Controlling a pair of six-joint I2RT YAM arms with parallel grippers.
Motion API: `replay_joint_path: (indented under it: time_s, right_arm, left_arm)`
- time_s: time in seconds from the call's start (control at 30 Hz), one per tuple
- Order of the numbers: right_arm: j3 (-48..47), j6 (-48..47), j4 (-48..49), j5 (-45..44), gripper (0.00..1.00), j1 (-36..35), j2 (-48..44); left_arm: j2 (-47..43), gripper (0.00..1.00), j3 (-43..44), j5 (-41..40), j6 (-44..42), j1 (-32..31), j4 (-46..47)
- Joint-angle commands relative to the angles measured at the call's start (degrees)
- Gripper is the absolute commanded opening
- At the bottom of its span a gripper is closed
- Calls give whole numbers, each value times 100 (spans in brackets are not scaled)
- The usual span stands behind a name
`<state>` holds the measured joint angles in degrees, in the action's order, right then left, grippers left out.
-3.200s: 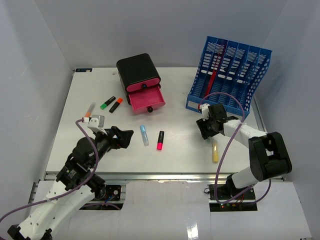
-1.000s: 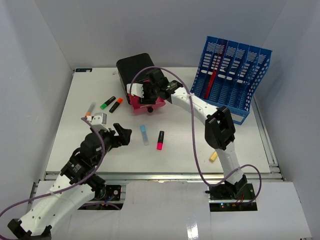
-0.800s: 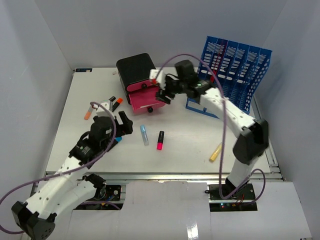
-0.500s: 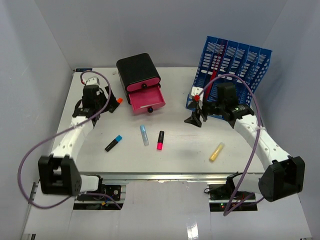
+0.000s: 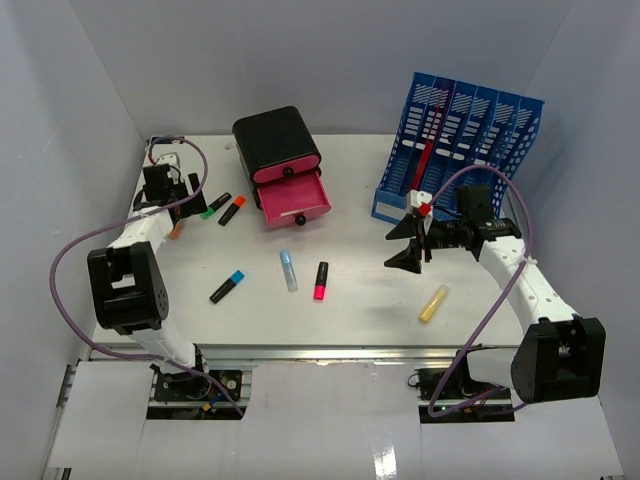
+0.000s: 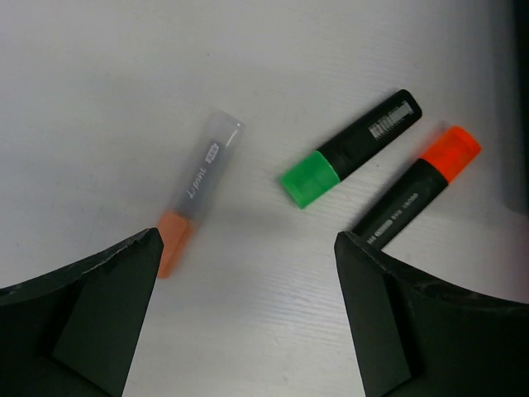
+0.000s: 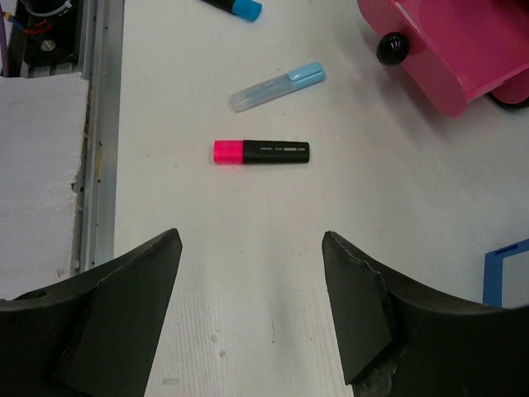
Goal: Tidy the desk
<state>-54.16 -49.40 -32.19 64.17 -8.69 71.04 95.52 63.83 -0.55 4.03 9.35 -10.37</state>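
Note:
The white desk [image 5: 360,300] carries scattered pens. My left gripper [image 5: 172,198] is open and empty at the back left, above a clear orange-ended highlighter [image 6: 198,192], a green-capped marker [image 6: 351,147] and an orange-capped marker [image 6: 417,186]; its jaws [image 6: 246,248] stand wide apart. My right gripper [image 5: 402,246] is open and empty at mid right. Its wrist view [image 7: 250,244] shows a pink-capped marker [image 7: 261,152], a light blue pen [image 7: 277,86] and a blue-capped marker [image 7: 235,7].
A black drawer unit [image 5: 275,145] stands at the back with its lower pink drawer [image 5: 293,200] pulled open. A blue slotted file rack [image 5: 460,150] stands at the back right. A yellow marker [image 5: 433,303] lies near the front right. Grey walls enclose the desk.
My left arm swung from the front left to the back left corner. My right arm pulled back from the pink drawer to mid right. A blue-capped marker now lies front left; the yellow marker shifted.

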Motion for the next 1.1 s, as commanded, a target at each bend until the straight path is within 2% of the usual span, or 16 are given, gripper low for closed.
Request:
replay_joint_path:
  time_s: [0.0,0.17,0.4,0.6,0.67,0.9,1.07]
  right_arm:
    - [-279,-330,-349,181,75,22,26]
    - [-217,-405,-341,-28,75,71,-63]
    - [-222,-491,-417,-23,75,162,52]
    - [-250,-491,-455,5,75,196,118]
    - [-260,-484,-462,15,75,216,128]
    - [-261,-456,-473,62,75,346,103]
    - [-261,-432,-464,78,74,450,112]
  left_arm:
    - [341,95,121,-43,-913,217,609]
    - [1228,85,825,340,-1117,574,185]
    - [1629,81,917,604,-1140,841,185]
    - [1865,73,909,672,-1034,841,119]
    - [1881,67,873,609,-975,841,115]
    - [1924,33,804,297,-591,841,15]
    - [1741,20,789,166,-134,841,-39]
